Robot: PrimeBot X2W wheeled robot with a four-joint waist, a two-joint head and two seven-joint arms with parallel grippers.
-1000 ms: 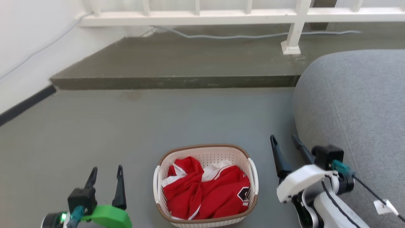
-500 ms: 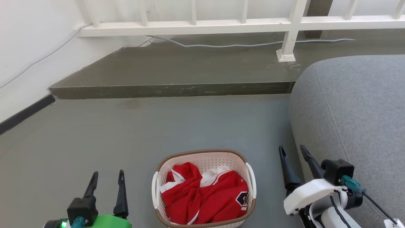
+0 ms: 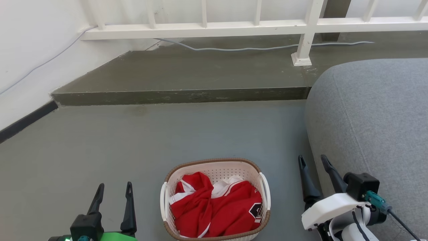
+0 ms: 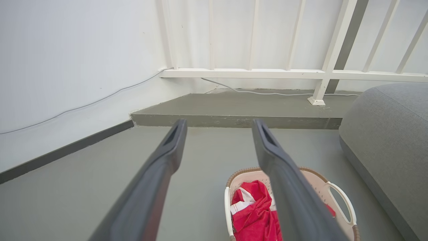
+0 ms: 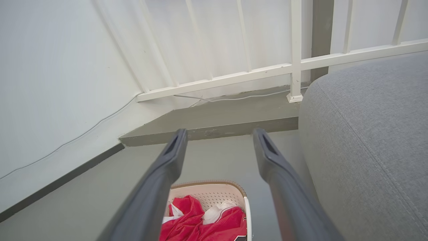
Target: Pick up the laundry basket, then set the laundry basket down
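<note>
The laundry basket [image 3: 217, 165] stands on the grey floor at the bottom middle of the head view, cream-white and perforated with a brown rim, white side handles and red-and-white clothing [image 3: 217, 207] inside. My left gripper [image 3: 114, 188] is open to its left, apart from it. To the basket's right my right gripper [image 3: 314, 160] is open too, close to the grey cushion. The basket [image 4: 337, 194] lies low right behind the fingers in the left wrist view, where the left gripper [image 4: 219, 125] is empty. Low in the right wrist view the basket [image 5: 214, 194] sits below the open right gripper [image 5: 219, 134].
A large grey cushion [image 3: 371, 117] fills the right side. A raised concrete step [image 3: 180, 95] crosses ahead, with a white railing [image 3: 214, 28] and a pale cable [image 3: 234, 49] on it. A white wall with a dark skirting [image 3: 26, 117] runs on the left.
The head camera has tilted, shifting the whole scene down. Both grippers sit lower in view and stay open. The basket stays on the floor.
</note>
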